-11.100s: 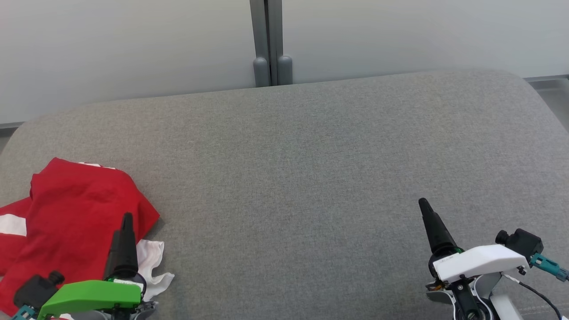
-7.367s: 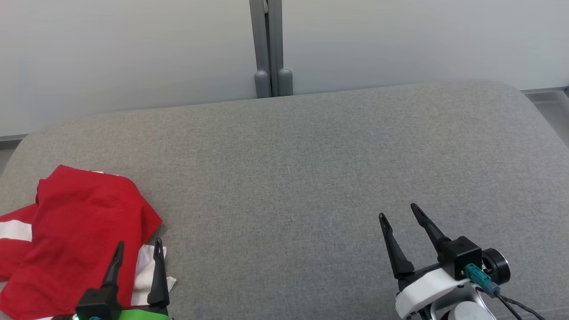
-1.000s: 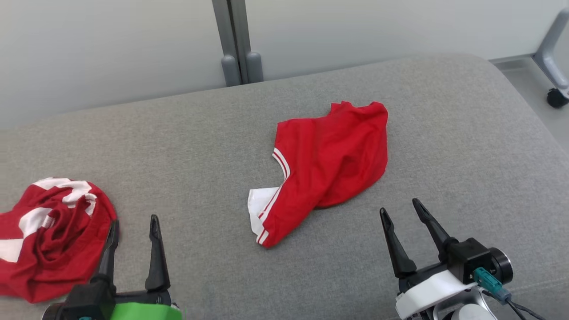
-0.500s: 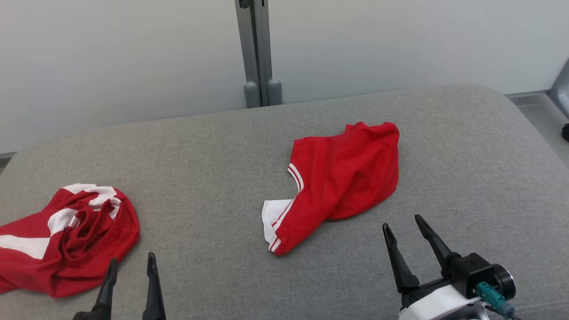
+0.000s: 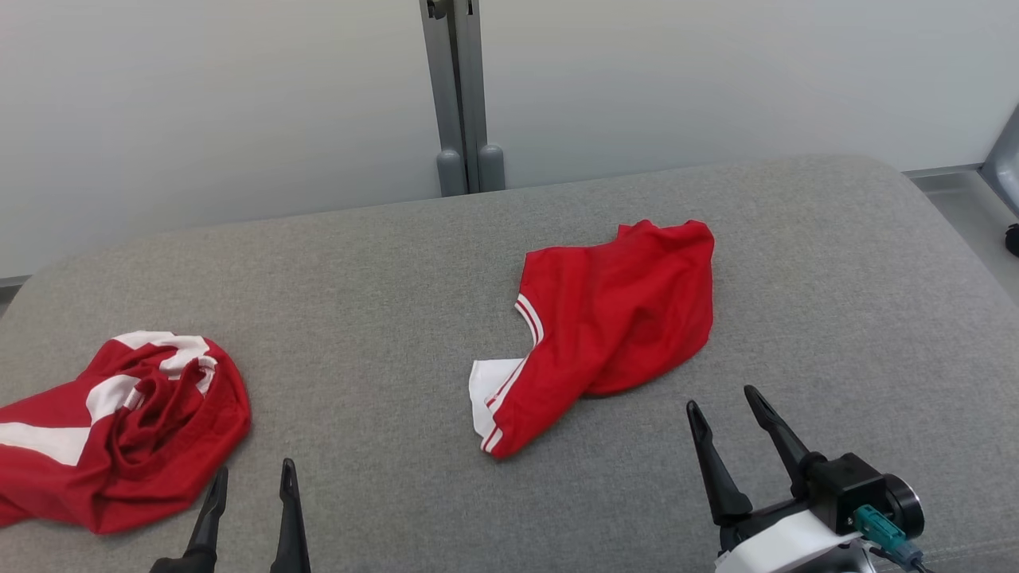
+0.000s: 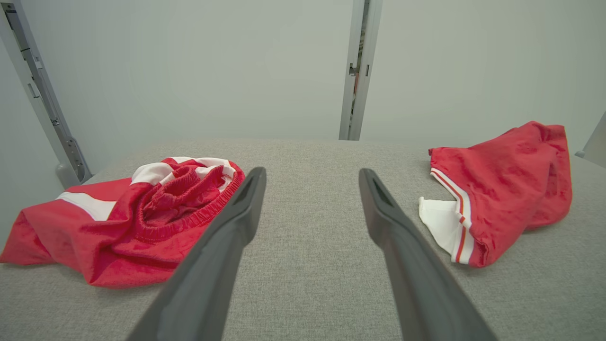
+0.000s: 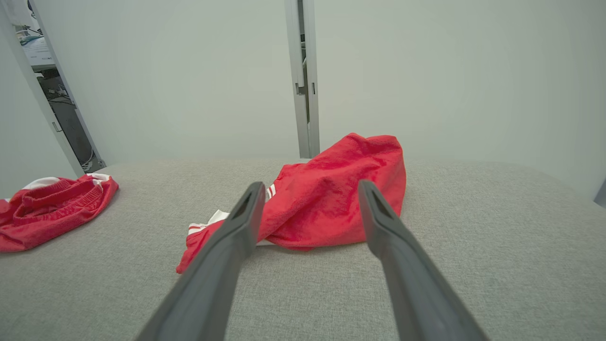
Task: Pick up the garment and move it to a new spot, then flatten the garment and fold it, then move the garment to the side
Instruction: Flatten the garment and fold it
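Note:
A red garment [image 5: 613, 318] with white stripes lies crumpled near the middle of the grey cushioned surface [image 5: 382, 302]; it also appears as the garment [image 6: 502, 184] at the right of the left wrist view and as the garment [image 7: 331, 199] ahead of the right fingers. My right gripper [image 5: 722, 400] is open, just short of its near right edge and apart from it. Low at the front left, my left gripper [image 5: 253, 473] is open and empty, its fingers [image 6: 236, 222] pointing at bare cushion between the two red heaps.
A second red and white garment [image 5: 119, 430] lies bunched at the left edge, also seen as the bunched garment [image 6: 142, 213] and as the heap [image 7: 47, 208]. A grey post [image 5: 458, 95] stands against the pale wall behind. A chair wheel [image 5: 1013, 239] sits off the right edge.
The head camera shifted, so the whole scene slid right and down in view. The left gripper sits lower in view than a second ago. Both garments lie as before.

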Motion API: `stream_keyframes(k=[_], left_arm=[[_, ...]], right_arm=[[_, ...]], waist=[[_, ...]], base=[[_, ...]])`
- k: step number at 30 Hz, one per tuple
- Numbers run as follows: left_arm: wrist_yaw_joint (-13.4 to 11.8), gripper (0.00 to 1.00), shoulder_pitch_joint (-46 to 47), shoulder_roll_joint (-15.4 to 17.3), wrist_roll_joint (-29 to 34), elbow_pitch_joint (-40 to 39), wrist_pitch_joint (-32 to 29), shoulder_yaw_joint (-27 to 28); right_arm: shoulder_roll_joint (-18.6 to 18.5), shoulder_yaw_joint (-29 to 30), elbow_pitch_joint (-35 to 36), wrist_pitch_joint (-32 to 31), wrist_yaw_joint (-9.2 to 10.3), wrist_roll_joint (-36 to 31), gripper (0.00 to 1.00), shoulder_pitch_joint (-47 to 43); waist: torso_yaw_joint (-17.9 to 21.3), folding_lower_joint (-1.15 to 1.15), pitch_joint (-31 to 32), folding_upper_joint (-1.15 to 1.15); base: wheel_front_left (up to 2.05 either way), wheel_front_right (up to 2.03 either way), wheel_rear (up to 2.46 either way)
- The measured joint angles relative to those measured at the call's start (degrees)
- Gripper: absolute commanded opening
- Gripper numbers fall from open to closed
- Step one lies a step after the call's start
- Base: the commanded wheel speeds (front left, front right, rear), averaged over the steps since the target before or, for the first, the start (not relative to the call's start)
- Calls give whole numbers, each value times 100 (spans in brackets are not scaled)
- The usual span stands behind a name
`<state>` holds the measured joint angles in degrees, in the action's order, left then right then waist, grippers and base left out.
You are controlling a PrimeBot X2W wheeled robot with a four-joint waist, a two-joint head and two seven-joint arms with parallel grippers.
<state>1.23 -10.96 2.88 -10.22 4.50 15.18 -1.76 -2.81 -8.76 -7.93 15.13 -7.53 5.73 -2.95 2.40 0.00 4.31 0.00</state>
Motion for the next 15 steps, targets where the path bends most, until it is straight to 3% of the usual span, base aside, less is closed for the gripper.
stream_keyframes(k=[15], left_arm=[[3, 100, 16, -1, 38, 66, 0, -36]], right_arm=[[0, -45, -94, 0, 0, 24, 100, 0]], waist=[[1, 0, 18, 0]], base=[[0, 0, 0]])
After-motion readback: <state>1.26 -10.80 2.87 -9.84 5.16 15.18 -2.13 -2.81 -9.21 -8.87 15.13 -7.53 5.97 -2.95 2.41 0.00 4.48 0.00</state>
